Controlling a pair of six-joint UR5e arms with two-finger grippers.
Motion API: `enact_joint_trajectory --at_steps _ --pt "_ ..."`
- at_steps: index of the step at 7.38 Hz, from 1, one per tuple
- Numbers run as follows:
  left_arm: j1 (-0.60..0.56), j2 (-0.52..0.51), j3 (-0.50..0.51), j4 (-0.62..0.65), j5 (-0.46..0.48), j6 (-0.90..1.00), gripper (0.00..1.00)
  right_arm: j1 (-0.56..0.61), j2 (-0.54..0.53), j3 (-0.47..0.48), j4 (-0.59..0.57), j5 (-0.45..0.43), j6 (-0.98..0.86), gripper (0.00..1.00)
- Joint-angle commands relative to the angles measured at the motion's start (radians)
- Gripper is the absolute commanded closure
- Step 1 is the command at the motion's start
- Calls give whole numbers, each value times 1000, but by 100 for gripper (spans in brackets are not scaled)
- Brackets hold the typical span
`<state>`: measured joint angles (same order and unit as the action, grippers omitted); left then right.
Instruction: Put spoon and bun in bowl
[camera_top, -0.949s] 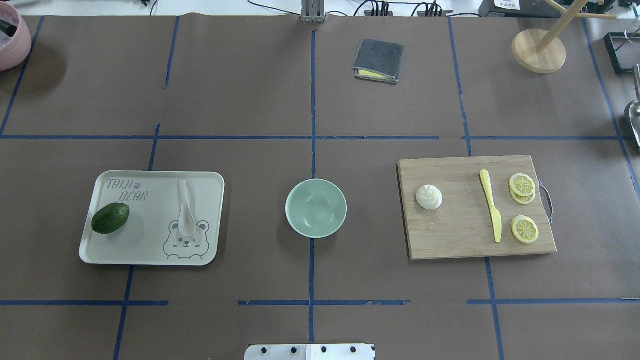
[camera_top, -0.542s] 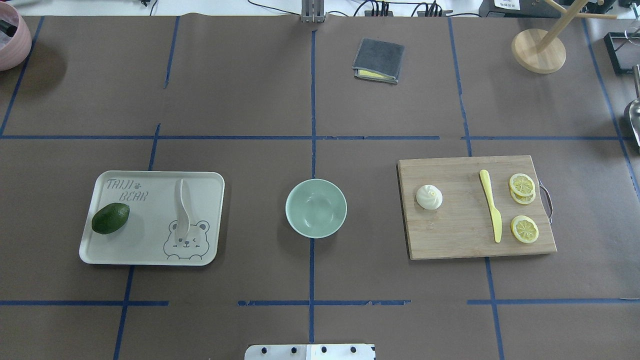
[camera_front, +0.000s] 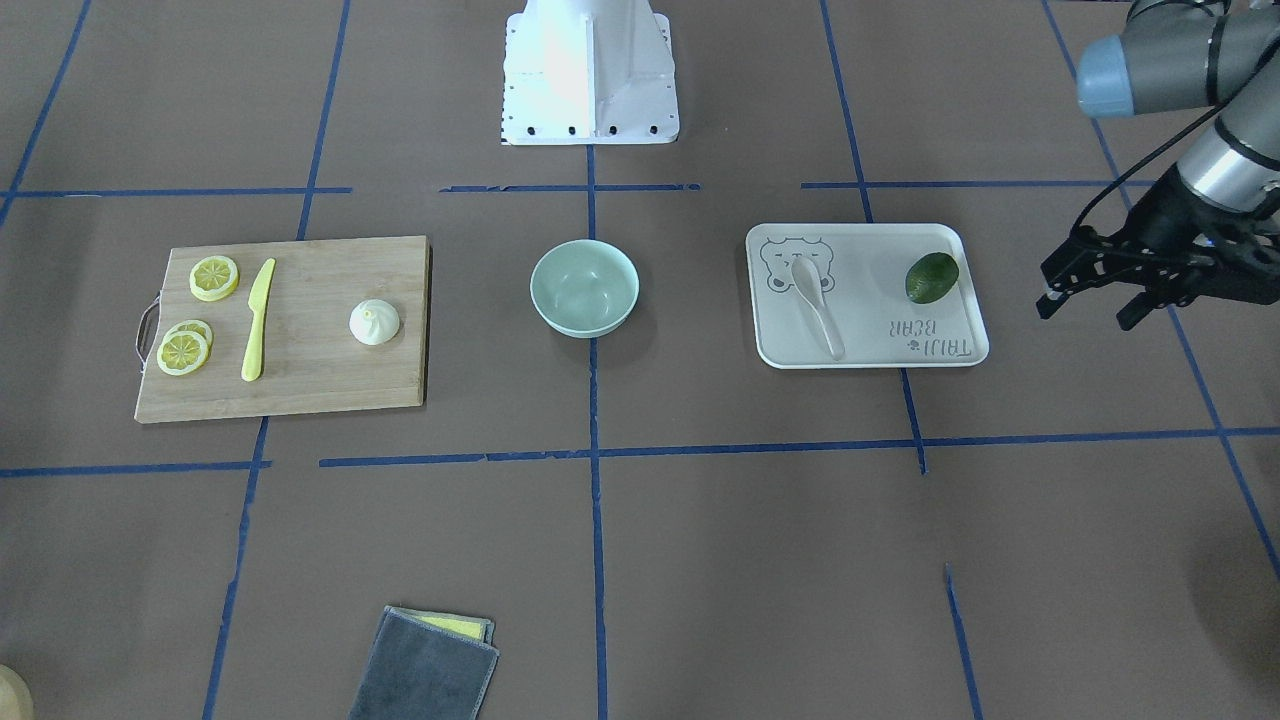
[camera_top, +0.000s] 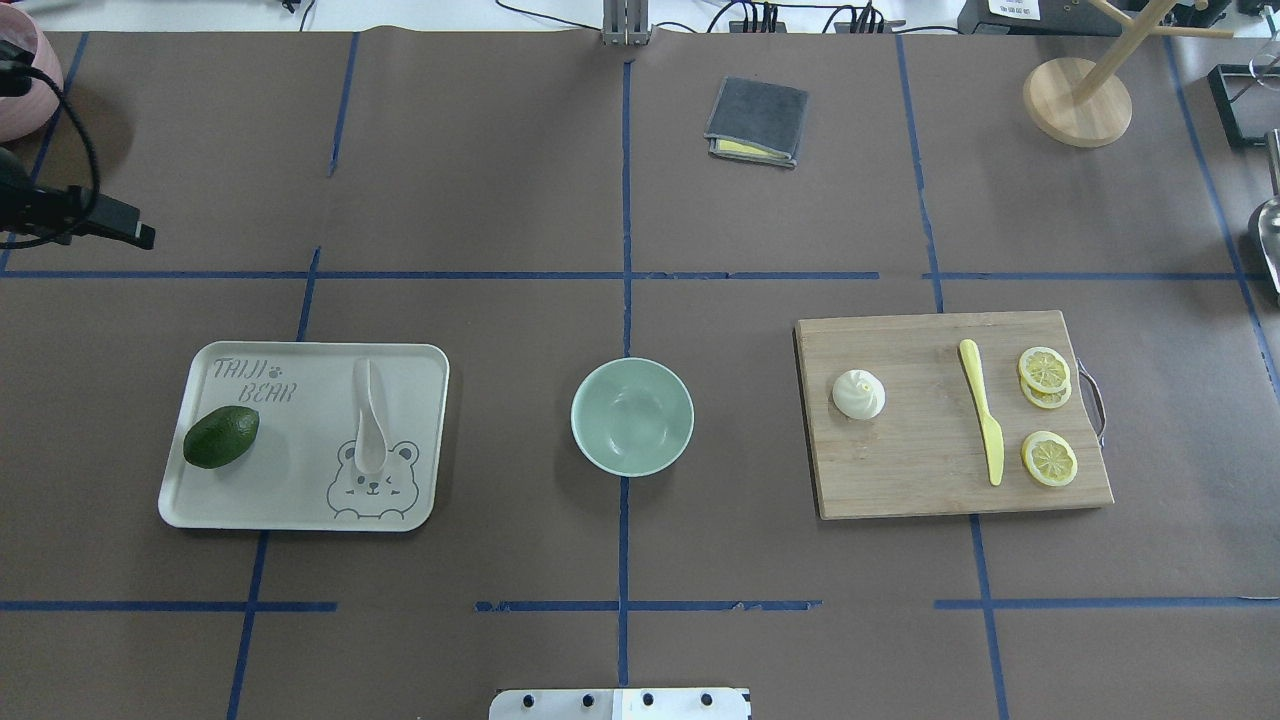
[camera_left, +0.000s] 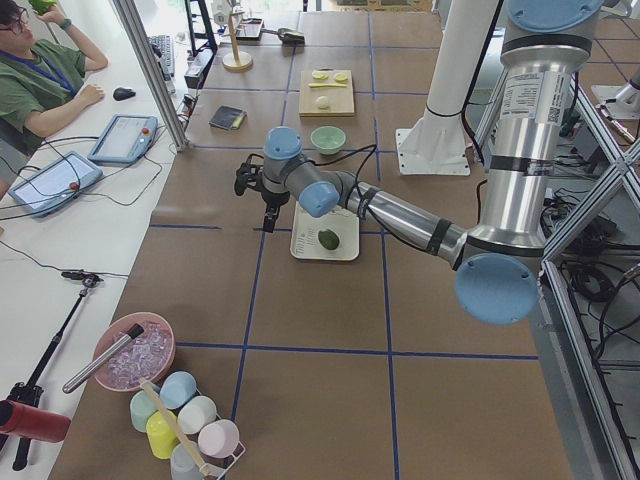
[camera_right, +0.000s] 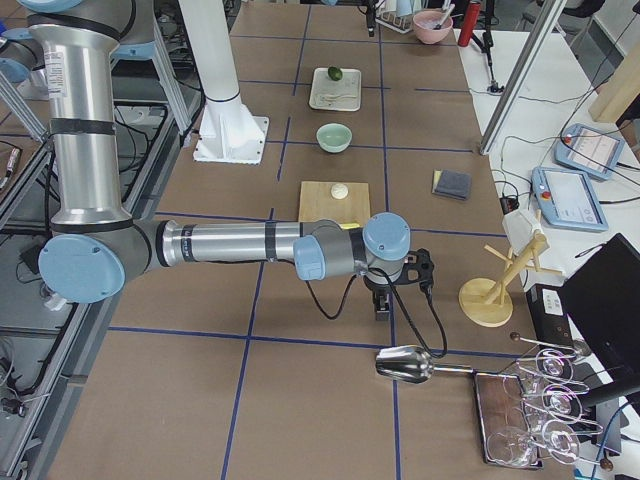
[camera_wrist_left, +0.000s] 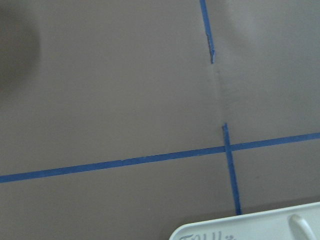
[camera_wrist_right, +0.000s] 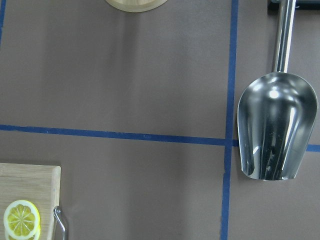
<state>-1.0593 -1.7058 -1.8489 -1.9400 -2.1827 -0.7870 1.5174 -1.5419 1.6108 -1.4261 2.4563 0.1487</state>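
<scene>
Two pickups are still to be made, and each thing lies on its own arm's side of the bowl (camera_top: 632, 416), which stands at the middle of the table (camera_top: 620, 200) with nothing in it. The spoon (camera_top: 368, 420) rests on the tray (camera_top: 300, 505), its long axis running near to far: scoop toward the robot, handle pointing away. The left end effector (camera_front: 1085, 312) hangs past the tray's far outer corner with its jaws spread and nothing between them. From there the spoon lies back toward the robot and inward toward the bowl, so I judge the left arm takes it, jaws set across the handle. The bun (camera_top: 858, 393) sits on the cutting board (camera_top: 930, 480), at the end nearest the bowl. The right end effector (camera_right: 383, 305) shows only in the side view, beyond the board's outer end; it is open.
</scene>
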Motion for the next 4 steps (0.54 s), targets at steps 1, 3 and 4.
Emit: enact_joint_trajectory --at_steps 1,3,4 --pt "141 -96 10 1 69 -246 0 -38 26 4 1 -2 52 0" --pt "276 -115 3 9 222 -400 0 -77 37 12 3 -7 80 0" --pt "327 -123 7 9 263 -464 0 -95 60 17 4 -7 122 0"
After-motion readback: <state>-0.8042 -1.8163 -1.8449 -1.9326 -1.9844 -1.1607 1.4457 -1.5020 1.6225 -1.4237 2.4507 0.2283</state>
